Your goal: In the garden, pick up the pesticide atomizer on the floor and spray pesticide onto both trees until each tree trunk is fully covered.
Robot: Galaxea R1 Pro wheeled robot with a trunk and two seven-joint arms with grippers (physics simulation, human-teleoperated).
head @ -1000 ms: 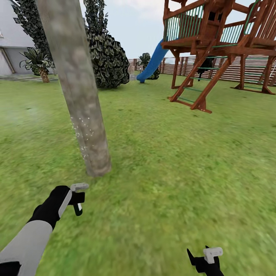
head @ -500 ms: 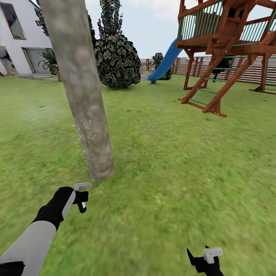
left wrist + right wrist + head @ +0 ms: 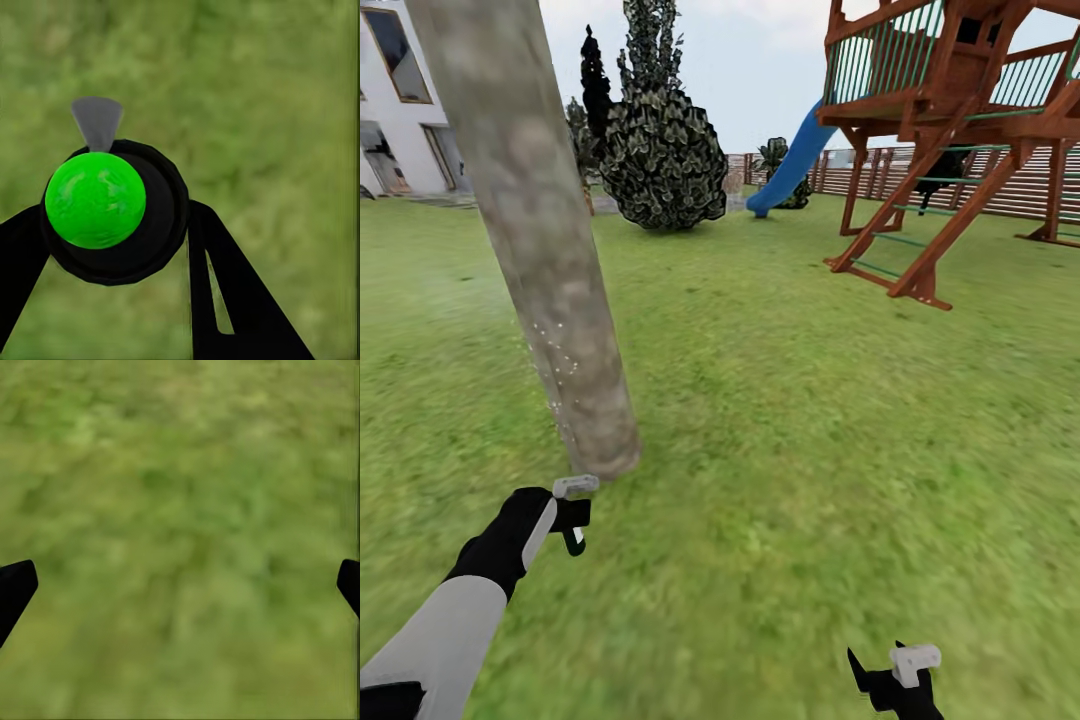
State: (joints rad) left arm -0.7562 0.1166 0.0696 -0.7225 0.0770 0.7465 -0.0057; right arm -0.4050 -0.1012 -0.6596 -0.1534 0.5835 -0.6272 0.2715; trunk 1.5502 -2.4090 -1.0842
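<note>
Atomizer [image 3: 112, 210] pinched in left pincer [image 3: 572, 520] low over the grass floor [image 3: 810, 420], right pincer [image 3: 180, 577] spread with nothing between its tips, tree trunk [image 3: 535, 240] just ahead with whitish pesticide [image 3: 555, 360] specks, dark bush [image 3: 660, 160] and playset [image 3: 950, 120] beyond.

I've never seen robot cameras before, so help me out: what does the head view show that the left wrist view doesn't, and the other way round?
Head view alone: the leaning tree trunk speckled with whitish pesticide, a dark bush, a wooden play tower with a blue slide, and the right gripper.

Left wrist view alone: a close look at the atomizer's round black body, bright green cap and grey nozzle, clamped between black fingers.

Both: the left gripper and the grass.
</note>
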